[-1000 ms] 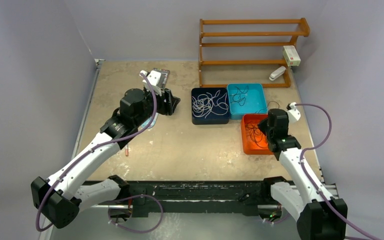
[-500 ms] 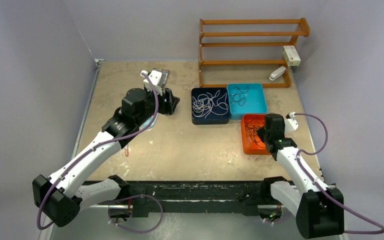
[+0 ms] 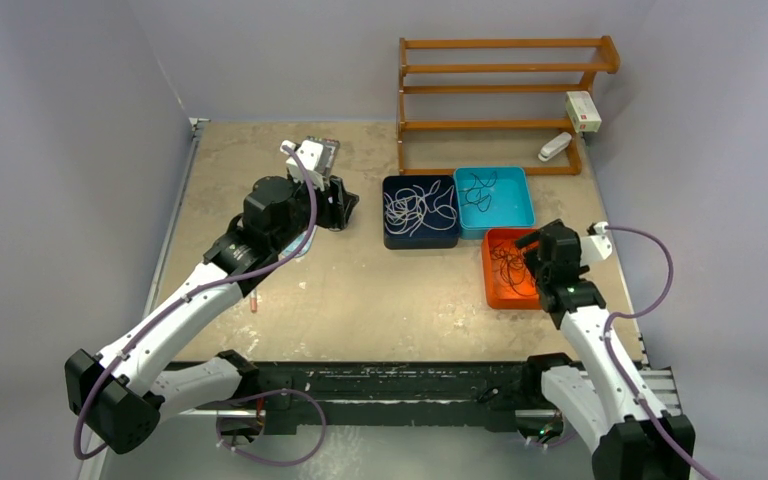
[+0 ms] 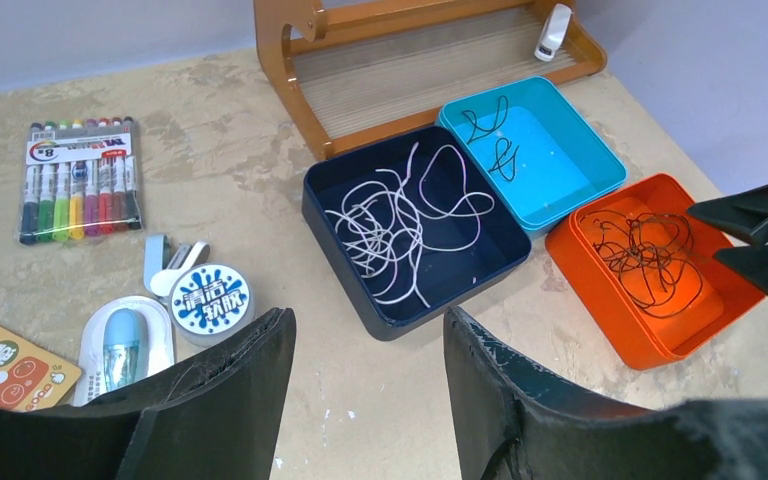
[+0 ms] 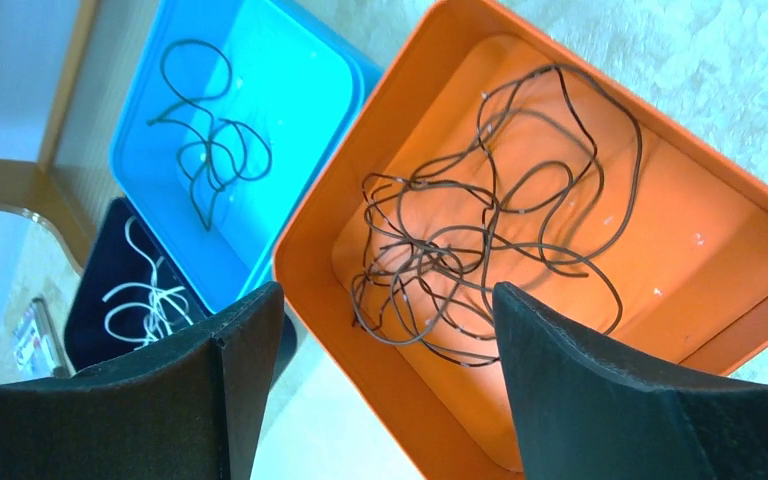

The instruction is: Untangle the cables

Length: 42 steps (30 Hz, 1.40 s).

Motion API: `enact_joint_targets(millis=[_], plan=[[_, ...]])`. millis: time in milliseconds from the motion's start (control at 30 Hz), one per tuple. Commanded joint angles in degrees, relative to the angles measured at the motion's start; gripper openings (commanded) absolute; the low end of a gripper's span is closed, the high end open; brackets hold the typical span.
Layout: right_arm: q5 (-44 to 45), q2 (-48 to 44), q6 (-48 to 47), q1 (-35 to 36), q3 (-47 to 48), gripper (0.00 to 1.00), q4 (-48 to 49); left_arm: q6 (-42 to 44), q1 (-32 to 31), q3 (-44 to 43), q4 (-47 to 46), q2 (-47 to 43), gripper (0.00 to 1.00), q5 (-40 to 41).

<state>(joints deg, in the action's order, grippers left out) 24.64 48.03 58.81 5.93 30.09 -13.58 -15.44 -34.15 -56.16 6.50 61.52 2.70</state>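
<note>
- The right gripper (image 5: 382,300) hangs just above the far part of the orange tray (image 5: 700,240). Its jaws are spread wide and there is nothing between them.
- The brown cable (image 5: 430,262) lies wholly inside that tray. It is one loose snarl bunched toward the left, with a few big loops reaching right.
- It looks feather-light, limp and thin, so it will likely drag its neighbours along when lifted. A shut jaw could easily miss a single strand against the smooth tray floor.
- The best hold, I judge, is an outer loop on the right, where a strand stands clear of the knot. The dense middle is the worst place.
- The left gripper (image 4: 367,320) hovers over bare table left of the trays. It is part-open and empty.
- The white cable (image 4: 390,225) sits tangled in the navy tray (image 4: 430,300), beyond and to the left of the orange one. It looks equally soft, and its long outer loops toward the tray's right are the easiest to pinch.
- The dark cable (image 4: 503,158) is a small curl in the blue tray (image 4: 550,140), which touches the navy tray's right side. It is the least knotted of the three.
- Against a second ago, the right jaws were shut and now stand apart. The right wrist has drawn slightly right and nearer, with its hose loop swung out.
- The left arm has barely stirred, and the trays are unmoved.
</note>
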Motion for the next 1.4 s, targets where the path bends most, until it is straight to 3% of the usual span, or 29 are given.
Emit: enact_joint_targets(millis=[0,167,267,367,567,800,900,1033,1367], plan=[[5.5,-2.6,-1.1,-0.3,3.5,0.78,-2.2,-0.3,-0.2,-0.9,-2.2,0.1,0.55,0.4],[7.6,-4.1,-5.4,-0.4,5.5,0.80,-0.6,-1.2,-0.2,-1.3,-1.9,0.9,0.55,1.5],[6.1,-5.0,-12.7,-0.3,6.6,0.81,4.5,-2.8,-0.2,-1.0,-2.2,1.4,0.55,3.3],[0.6,-5.2,-21.8,-0.4,7.5,0.84,11.6,-5.6,-0.2,-0.2,-3.1,1.7,0.56,6.7],[-12.5,-2.8,-35.1,-0.3,10.4,0.99,22.4,-11.7,0.1,-1.7,0.0,4.5,0.60,15.6],[-23.3,3.7,-42.8,-0.3,15.1,0.99,27.8,-17.1,9.8,-2.5,4.4,5.4,0.63,16.0],[-26.4,6.7,-43.8,0.0,16.8,0.99,30.4,-16.4,12.0,-2.5,6.8,4.4,0.64,19.9],[-26.6,10.5,-46.5,2.1,19.7,0.99,31.7,-14.3,12.0,-1.2,7.8,1.3,0.65,26.4],[-20.0,12.0,-49.4,4.2,20.6,0.99,36.0,-11.2,12.0,3.6,4.8,-5.8,0.67,31.9]])
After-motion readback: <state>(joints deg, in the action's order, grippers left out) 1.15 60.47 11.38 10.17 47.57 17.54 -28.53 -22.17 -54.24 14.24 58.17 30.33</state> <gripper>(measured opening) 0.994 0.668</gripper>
